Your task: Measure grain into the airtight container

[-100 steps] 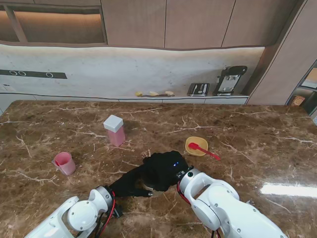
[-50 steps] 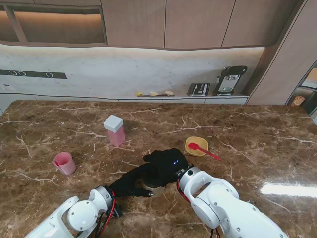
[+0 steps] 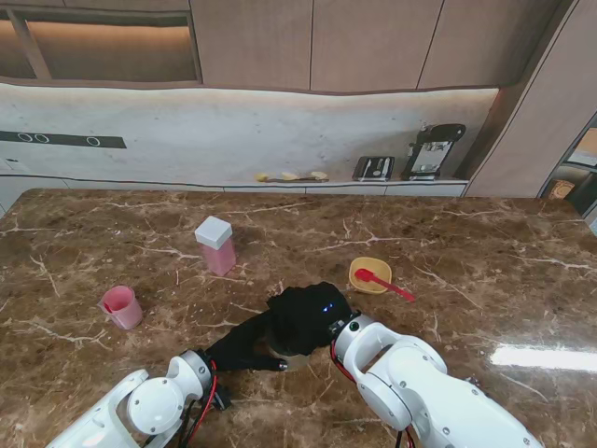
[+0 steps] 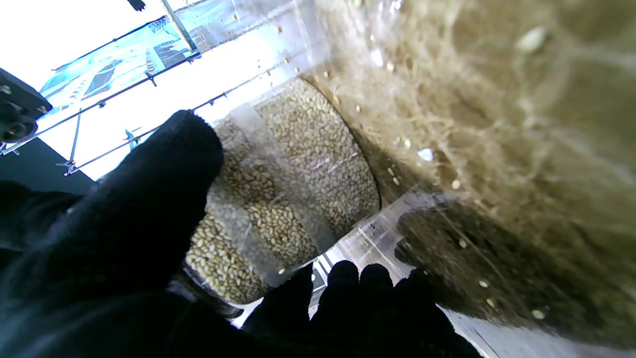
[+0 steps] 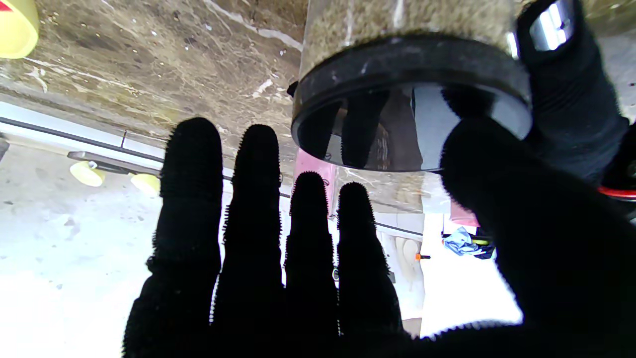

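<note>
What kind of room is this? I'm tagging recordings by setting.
Most likely a home-style kitchen: a marble-look counter, wall cabinets over a lit backsplash, and a coffee machine beside a toaster at the back.

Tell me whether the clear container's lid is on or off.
On. The right wrist view shows the black lid seated on the grain-filled clear container, which the left hand grips.

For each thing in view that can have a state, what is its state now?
Grain jar: black lid on, partly filled, held.
Left hand: shut on the grain jar.
Right hand: open over the lid, fingers spread.
Pink container: upright, white lid on.
Pink cup: upright.
Yellow bowl: red spoon resting in it.
</note>
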Motion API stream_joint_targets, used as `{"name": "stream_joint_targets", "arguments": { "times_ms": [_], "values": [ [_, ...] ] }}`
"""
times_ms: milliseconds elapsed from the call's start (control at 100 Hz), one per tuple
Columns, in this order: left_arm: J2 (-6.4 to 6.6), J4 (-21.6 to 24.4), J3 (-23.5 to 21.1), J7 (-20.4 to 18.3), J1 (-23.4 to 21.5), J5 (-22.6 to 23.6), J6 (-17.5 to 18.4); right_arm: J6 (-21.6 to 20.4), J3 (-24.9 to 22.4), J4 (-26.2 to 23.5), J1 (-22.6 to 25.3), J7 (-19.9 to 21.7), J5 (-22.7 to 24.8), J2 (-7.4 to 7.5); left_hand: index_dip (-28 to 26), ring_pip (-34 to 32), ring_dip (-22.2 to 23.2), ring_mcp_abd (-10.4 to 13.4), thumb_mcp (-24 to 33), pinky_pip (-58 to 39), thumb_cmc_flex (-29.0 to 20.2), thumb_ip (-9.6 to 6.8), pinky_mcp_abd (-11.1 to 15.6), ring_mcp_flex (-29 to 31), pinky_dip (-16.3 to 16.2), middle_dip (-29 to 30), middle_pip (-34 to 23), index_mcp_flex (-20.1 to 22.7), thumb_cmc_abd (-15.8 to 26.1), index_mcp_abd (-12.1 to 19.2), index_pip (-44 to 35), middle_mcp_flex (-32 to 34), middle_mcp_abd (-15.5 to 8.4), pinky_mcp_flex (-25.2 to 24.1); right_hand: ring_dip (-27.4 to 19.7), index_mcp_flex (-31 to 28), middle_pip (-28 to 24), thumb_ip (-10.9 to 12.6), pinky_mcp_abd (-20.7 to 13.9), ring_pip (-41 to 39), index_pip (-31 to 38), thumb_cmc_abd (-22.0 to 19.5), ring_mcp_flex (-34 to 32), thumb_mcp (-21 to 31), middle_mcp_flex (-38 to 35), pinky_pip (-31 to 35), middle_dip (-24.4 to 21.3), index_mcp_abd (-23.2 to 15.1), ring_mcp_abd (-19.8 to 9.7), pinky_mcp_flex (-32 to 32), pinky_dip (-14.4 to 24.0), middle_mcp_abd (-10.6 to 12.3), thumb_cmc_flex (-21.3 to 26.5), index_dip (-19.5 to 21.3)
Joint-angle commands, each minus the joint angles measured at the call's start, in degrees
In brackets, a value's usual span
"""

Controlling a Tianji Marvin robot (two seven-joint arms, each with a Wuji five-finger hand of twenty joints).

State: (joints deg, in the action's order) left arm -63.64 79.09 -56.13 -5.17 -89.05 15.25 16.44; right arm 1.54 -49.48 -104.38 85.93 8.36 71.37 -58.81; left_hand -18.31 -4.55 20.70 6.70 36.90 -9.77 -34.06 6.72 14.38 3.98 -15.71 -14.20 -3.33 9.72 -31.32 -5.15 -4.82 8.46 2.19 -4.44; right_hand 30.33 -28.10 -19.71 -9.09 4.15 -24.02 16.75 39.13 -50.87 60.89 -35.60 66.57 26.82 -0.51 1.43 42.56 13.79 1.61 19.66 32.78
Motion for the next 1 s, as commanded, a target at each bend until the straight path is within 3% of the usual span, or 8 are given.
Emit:
{"name": "stream_joint_targets", "arguments": {
  "times_ms": [0, 190, 290, 420, 530, 700, 850, 990],
  "values": [
    [0.1, -2.1, 0.6, -0.7, -1.0, 0.3, -0.7, 0.3, -0.3, 0.8, 0.9, 0.6, -0.1, 0.06, -0.5, -0.9, 0.4, -8.0, -1.0, -7.3, 0.3, -1.79, -8.3, -0.6, -5.3, -0.5, 1.1, -1.7, 1.6, 1.9, 0.5, -1.2, -0.1, 3.5, -1.3, 1.5, 1.5, 0.7, 0.6, 1.1, -0.5, 0.2, 1.6, -4.2, 1.4, -1.2, -1.4, -0.1, 0.4, -0.8, 1.1, -0.2, -2.1, -0.4],
    [0.1, -1.9, 0.5, -0.7, -1.1, 0.3, -0.8, -0.3, -2.4, -1.6, 2.2, 0.3, 0.6, -0.08, -0.6, -1.1, 0.5, -8.3, -1.0, -7.2, 0.2, -1.77, -8.3, -0.5, -5.3, -0.5, 1.0, -1.6, 1.6, 2.0, 0.1, -1.2, -0.1, 3.4, -4.0, 1.9, 3.1, 1.1, 2.0, 5.5, -1.1, -1.0, 7.2, -7.9, 2.7, -6.6, -2.9, -0.4, 1.3, -7.9, 1.2, 0.0, -3.3, -0.8],
    [0.13, -1.9, 0.6, -0.7, -1.1, 0.4, -0.8, -1.5, -3.1, -3.1, 2.3, 3.3, 0.2, 0.07, -0.8, -1.2, 0.5, -8.3, -0.9, -7.2, 0.3, -1.76, -8.3, -0.5, -5.3, -0.5, 1.0, -1.4, 1.7, 2.1, -0.3, -1.2, -0.1, 3.4, -5.3, 2.6, 4.6, 0.9, 2.4, 7.4, -2.2, 2.3, 10.1, -7.7, 3.9, -9.6, -3.5, 0.2, 1.8, -11.1, 2.1, 0.1, -2.0, -1.3],
    [0.14, -1.8, 0.5, -0.7, -1.2, 0.4, -0.8, -2.3, -2.5, -3.5, 0.9, 8.0, -1.2, 0.39, -0.9, 0.5, -0.4, -7.7, -1.0, -6.9, 0.2, -1.73, -8.3, -1.1, -5.2, -0.4, 1.0, -1.5, 1.7, 2.1, -1.2, -1.2, -0.1, 3.4, -6.8, 5.2, 6.8, -0.4, 2.6, 9.2, -5.6, 9.4, 12.2, -2.4, 6.3, -12.2, -4.8, 1.7, 2.3, -11.9, 4.0, -0.4, -0.6, -3.2],
    [0.13, -1.8, 0.5, -0.7, -1.3, 0.5, -0.8, -2.3, -1.0, -3.1, -0.7, 11.1, -2.8, 0.66, -0.9, 0.5, -0.3, -7.6, -1.0, -6.9, 0.2, -1.73, -8.3, -1.1, -5.3, -0.4, 1.0, -1.5, 1.7, 2.0, -1.4, -1.2, -0.1, 3.4, -7.3, 7.9, 8.0, -0.9, 2.6, 9.8, -7.7, 11.9, 13.2, -0.5, 9.0, -12.6, -5.5, 1.9, 2.6, -11.6, 4.5, -0.9, 1.3, -4.3],
    [0.15, -1.8, 0.5, -0.8, -1.3, 0.4, -0.7, -1.9, 1.2, -1.8, -2.9, 12.2, -3.5, 0.79, -0.4, -0.3, 0.4, -8.1, -1.0, -6.9, 0.1, -1.75, -8.3, -0.4, -5.5, -0.4, 1.0, -1.6, 1.8, 2.0, -1.8, -1.2, -0.1, 3.4, -4.8, 8.3, 4.2, -1.2, 0.8, 6.1, -7.2, 12.1, 9.7, 0.6, 7.6, -10.7, -2.6, 0.4, 0.9, -8.3, 5.7, -0.6, 3.6, -3.7],
    [0.12, -1.9, 0.4, -0.7, -1.3, 0.4, -0.6, -1.5, 2.4, -1.1, -3.9, 12.5, -3.3, 0.82, -0.2, -0.2, 0.2, -8.2, -1.3, -6.8, 0.1, -1.78, -8.3, -0.3, -5.6, -0.4, 1.1, -1.7, 1.9, 2.0, -1.7, -1.2, -0.1, 3.4, -1.2, 3.6, 0.1, -1.3, -0.6, 1.4, -2.3, 11.8, 5.2, 0.8, 4.0, -7.7, 1.5, -2.3, -0.7, -4.9, 6.2, 0.0, 4.1, -0.7],
    [0.1, -2.0, 0.4, -0.6, -1.2, 0.4, -0.6, -0.5, 3.3, 0.3, -4.0, 8.7, -1.4, 0.56, -0.1, 0.4, 0.0, -7.7, -1.3, -6.8, 0.1, -1.8, -8.2, -1.0, -5.6, -0.4, 1.1, -1.8, 2.0, 1.8, -1.4, -1.2, -0.1, 3.4, 1.5, -4.2, -3.9, -1.3, -2.3, -3.9, 3.5, 8.6, -2.8, -0.8, -4.7, -1.8, 5.0, -4.6, -1.5, 1.1, 5.9, 1.1, -0.9, 2.7]
  ]
}}
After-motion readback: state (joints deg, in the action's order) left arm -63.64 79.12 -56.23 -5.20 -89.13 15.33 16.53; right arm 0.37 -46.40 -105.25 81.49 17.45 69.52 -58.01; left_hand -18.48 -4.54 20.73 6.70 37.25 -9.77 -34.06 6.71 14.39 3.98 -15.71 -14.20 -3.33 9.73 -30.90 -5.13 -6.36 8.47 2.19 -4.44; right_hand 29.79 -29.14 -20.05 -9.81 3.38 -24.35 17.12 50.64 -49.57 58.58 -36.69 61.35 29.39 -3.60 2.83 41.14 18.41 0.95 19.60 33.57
